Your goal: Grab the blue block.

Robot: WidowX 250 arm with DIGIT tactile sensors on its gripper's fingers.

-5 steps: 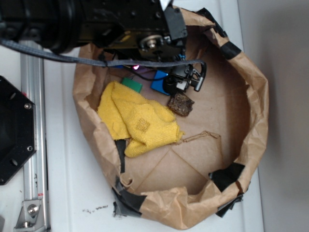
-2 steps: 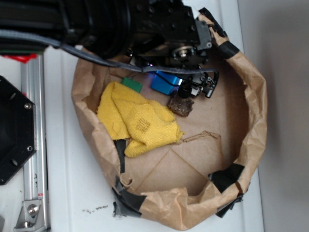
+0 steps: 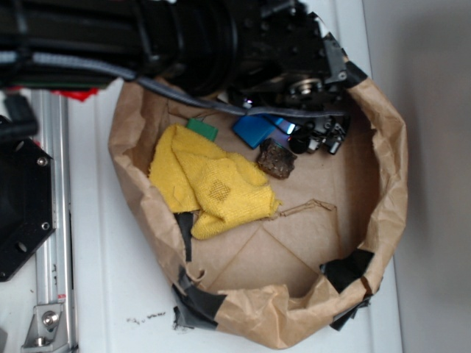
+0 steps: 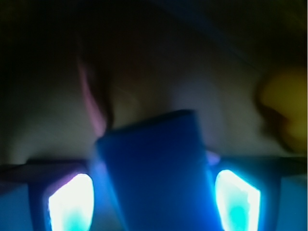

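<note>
Blue block (image 4: 159,173) sits between spread fingers (image 4: 70,204), green block (image 3: 202,129), brown lump (image 3: 276,159) and yellow cloth (image 3: 210,184) nearby.

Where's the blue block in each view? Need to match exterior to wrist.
Exterior: the blue block lies at the top of the paper bag, just left of the gripper.
Wrist: lower centre, filling the space between the two glowing fingers.
Shared landmark: the yellow cloth, a blur at the wrist view's right edge.

Smooth blue block (image 3: 255,130), crinkled paper bag (image 3: 383,158)
</note>
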